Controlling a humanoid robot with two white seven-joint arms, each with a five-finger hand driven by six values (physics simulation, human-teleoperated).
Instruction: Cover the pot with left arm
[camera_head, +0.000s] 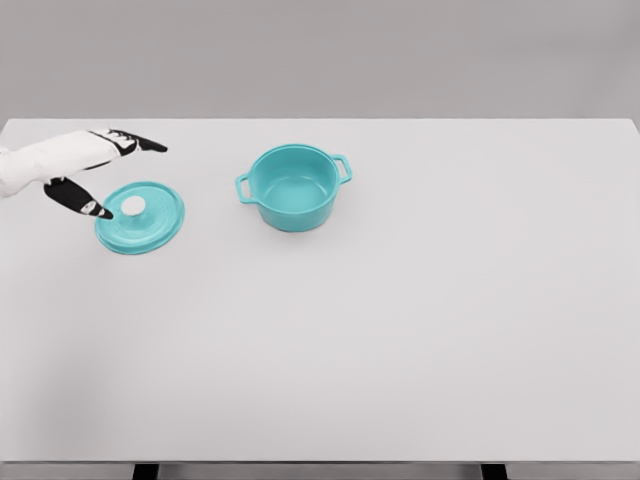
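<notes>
1. The white table (400, 350) carries a lid and a pot.
2. The teal lid (141, 217) lies flat just under and to the right of the left hand (85, 170). Its white knob (133, 206) sits right beside the thumb tip.
3. The left hand is spread open and holds nothing. Its black fingers (140, 142) point right, above the lid's far edge.
4. The teal pot (293, 187) stands uncovered, well to the right of the hand and apart from the lid.

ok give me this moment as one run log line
left hand open, beside knob of round teal lid | lid flat on white table | open teal two-handled pot uncovered, right of lid | right hand not in view
</notes>
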